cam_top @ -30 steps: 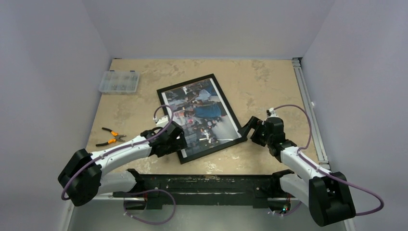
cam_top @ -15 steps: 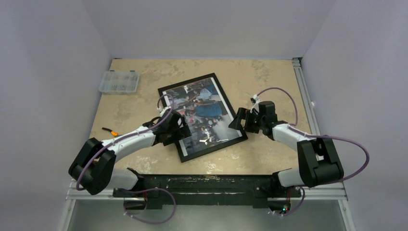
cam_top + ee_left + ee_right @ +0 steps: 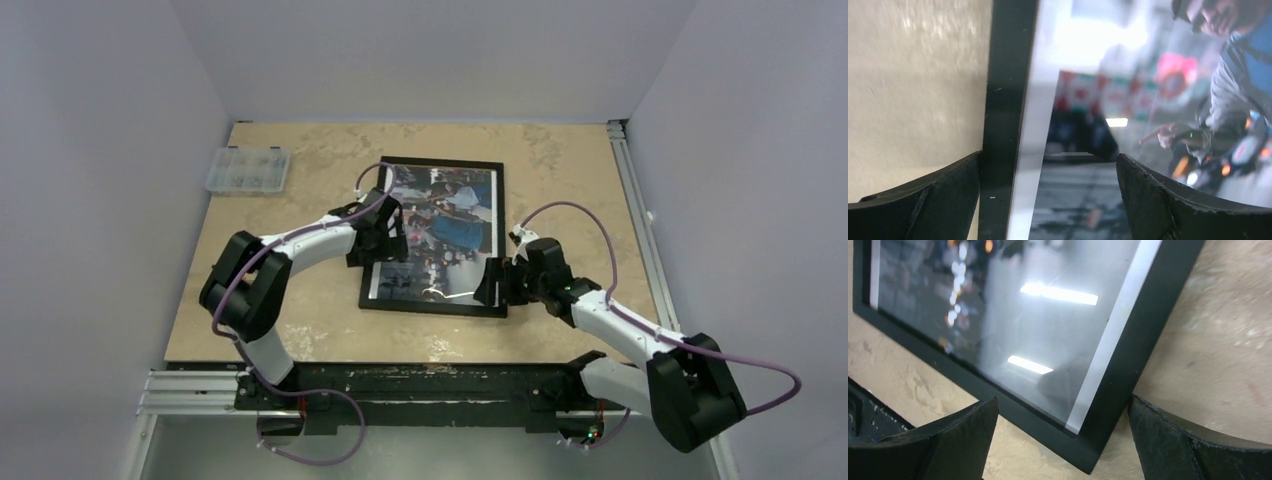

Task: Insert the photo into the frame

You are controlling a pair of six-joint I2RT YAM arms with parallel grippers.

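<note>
Photo (image 3: 445, 215), a large glossy colour print of street figures w/ a man in blue at centre, is seen seated inside the thin black rectangular picture frame (image 3: 450, 162), face up, w/ a white margin shown btwn print and black rail. The frame is laid flat on the beige marbled counter (image 3: 570, 170).

The left end effector (image 3: 392, 238) is held at the frame's left rail, approx. mid-length. Its jaws are spread wide: one finger (image 3: 913, 200) is seen over bare counter just outside the rail, the other over the print. Nothing is clamped.

The right end effector (image 3: 490, 285) is placed at the frame's near right corner. Its jaws are likewise wide apart, w/ that corner lying btwn the fingers (image 3: 1198, 445), and no grip is taken. Whether either touches the frame cannot be told. Light glare is reflected off the print beside that corner.

A clear plastic compartment box (image 3: 247, 170) is set well to the left of the frame's far left corner.
</note>
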